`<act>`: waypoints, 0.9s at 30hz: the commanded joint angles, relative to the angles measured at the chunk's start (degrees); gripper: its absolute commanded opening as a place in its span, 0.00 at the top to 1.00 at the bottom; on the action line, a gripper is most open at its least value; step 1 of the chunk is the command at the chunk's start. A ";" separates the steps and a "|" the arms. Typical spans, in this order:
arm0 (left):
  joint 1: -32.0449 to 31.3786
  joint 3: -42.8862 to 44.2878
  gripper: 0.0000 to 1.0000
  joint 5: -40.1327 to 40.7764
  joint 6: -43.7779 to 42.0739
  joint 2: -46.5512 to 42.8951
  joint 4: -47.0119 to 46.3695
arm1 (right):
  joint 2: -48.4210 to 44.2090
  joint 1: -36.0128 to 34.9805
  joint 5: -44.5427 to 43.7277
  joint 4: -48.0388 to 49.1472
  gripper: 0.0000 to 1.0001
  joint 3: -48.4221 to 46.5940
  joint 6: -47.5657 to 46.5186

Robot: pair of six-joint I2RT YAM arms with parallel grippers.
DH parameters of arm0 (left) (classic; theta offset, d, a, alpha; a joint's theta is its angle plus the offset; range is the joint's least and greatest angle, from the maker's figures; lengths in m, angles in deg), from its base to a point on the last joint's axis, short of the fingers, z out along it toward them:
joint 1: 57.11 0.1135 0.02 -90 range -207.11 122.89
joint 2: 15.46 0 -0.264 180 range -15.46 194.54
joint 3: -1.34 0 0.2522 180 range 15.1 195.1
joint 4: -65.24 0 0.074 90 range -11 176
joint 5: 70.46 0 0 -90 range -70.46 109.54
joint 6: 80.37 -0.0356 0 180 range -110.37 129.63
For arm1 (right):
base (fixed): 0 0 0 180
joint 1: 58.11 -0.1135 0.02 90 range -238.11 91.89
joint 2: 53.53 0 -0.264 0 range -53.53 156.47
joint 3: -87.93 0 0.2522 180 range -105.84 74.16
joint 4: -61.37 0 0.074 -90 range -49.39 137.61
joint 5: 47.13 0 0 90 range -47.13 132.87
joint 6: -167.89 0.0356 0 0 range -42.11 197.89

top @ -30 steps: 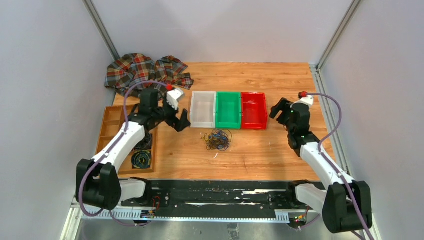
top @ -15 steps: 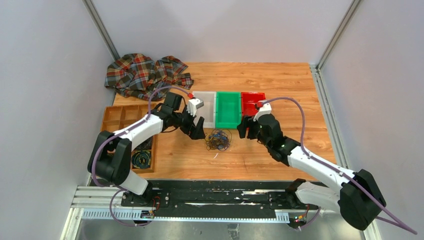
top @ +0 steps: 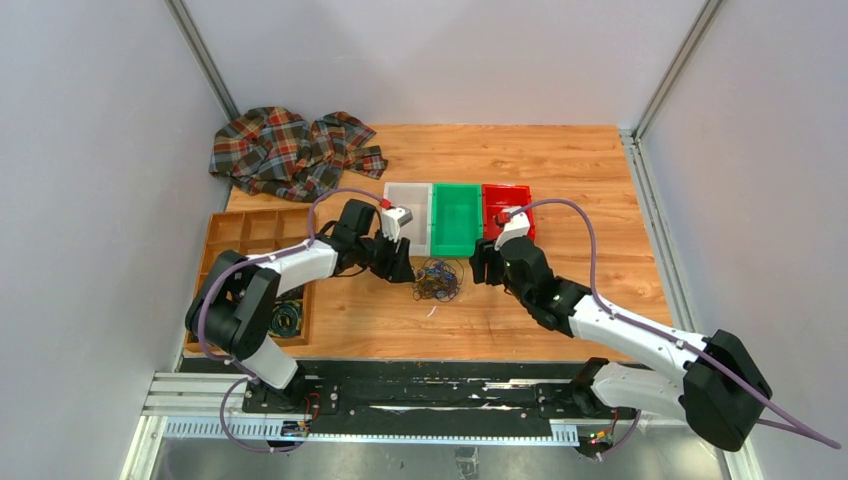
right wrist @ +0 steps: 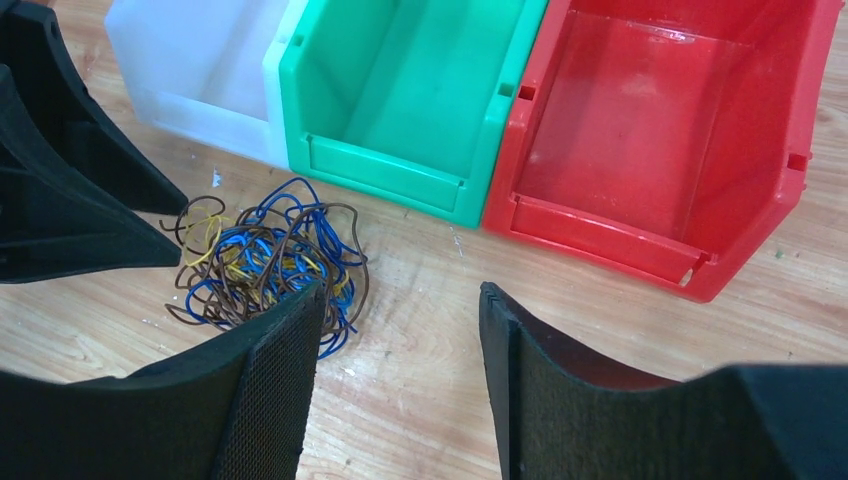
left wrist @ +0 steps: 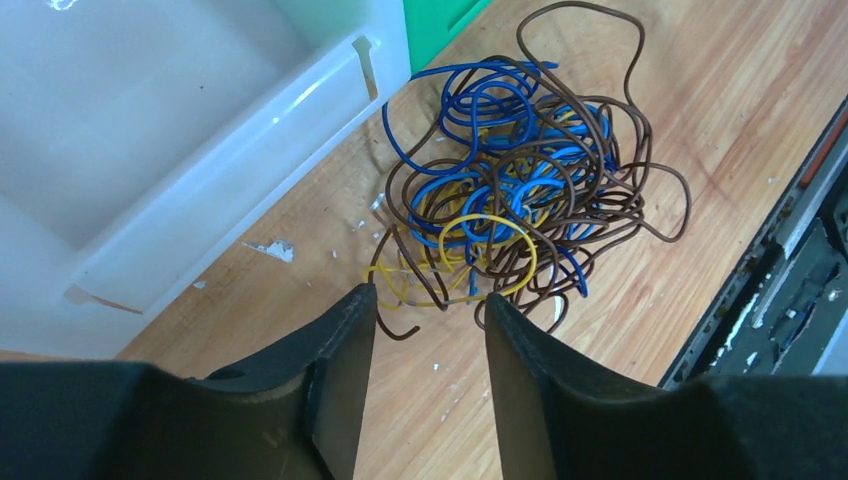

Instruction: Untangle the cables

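Both empty and partly open: left gripper [left wrist: 428, 300], right gripper [right wrist: 400, 295]. Tangle [top: 436, 280] lies mid-frame, just below the green bin [top: 456, 220]. If you pinch several strands, pulling tightens knots or drags the clump.

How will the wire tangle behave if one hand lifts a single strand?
Probably floppy: the wire tangle is thin brown, blue and yellow strands in loose loops. Likely light, so the whole clump may rise together, since the loops interlock. Lying flat, a push should slide it, not roll it.
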 commanded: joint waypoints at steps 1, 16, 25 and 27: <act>-0.38 -0.47 0.59 -0.37 2.50 1.27 -4.63 | 1.21 -0.98 -1.79 -0.77 0.42 -3.58 -0.95; -0.34 1.57 0.99 -5.03 -3.57 -5.88 4.29 | 2.46 -1.72 1.99 -1.16 0.34 -5.08 -0.73; -0.32 6.94 0.99 -10.91 -13.38 -15.52 25.62 | 4.76 -5.95 4.84 3.07 0.22 -7.61 -4.56; -0.32 8.18 0.99 -12.91 -14.65 -16.60 28.36 | 5.73 -7.57 5.33 3.67 0.22 -8.93 -5.63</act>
